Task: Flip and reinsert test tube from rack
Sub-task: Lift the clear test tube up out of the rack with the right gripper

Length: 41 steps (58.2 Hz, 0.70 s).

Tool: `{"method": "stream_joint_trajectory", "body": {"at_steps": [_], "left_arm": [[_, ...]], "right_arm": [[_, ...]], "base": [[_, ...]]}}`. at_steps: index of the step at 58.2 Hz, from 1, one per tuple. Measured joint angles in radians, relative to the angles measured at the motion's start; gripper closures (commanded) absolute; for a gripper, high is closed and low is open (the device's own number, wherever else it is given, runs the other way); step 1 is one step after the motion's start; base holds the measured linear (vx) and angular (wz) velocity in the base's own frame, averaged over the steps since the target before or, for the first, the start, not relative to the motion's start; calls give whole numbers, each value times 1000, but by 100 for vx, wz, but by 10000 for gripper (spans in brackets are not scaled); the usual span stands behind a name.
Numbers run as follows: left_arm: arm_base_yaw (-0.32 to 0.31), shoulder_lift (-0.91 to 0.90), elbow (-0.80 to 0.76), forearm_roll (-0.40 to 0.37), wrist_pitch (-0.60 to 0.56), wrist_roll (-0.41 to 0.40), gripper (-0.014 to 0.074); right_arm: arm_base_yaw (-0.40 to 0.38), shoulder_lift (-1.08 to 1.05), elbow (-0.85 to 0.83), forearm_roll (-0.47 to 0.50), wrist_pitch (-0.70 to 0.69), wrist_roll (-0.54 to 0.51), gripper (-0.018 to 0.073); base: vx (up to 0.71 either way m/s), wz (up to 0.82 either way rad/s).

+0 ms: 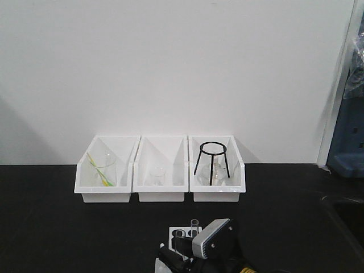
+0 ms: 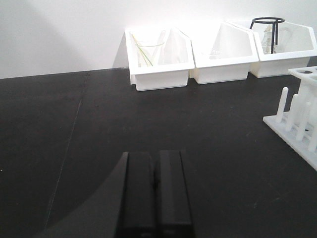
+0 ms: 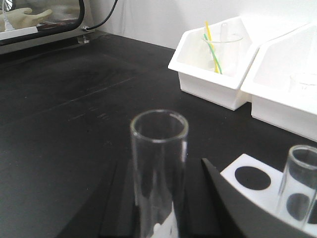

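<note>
Test tube (image 3: 159,144), clear glass, upright, rim up, held in right gripper (image 3: 160,171)

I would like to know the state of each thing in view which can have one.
left hand: shut, holding nothing.
right hand: fingers on both sides of the test tube; grip unclear.
test tube: upright, open rim up.
second tube: upright in a hole of the rack.

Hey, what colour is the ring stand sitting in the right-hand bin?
Black. The stand shows best in the front-facing view, against its white bin.
</note>
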Motion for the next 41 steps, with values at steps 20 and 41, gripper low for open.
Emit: {"method": "stream_joint_trajectory", "body": {"at_steps": [20,41], "left_arm": [[0,0,0,0,0,0,602],[0,0,0,0,0,0,602]], "right_arm": [[0,-319,-65,-7,168,47,573],[0,-561,-251,-451,713,-483,569]], "base": [[0,0],[0,0]]}}
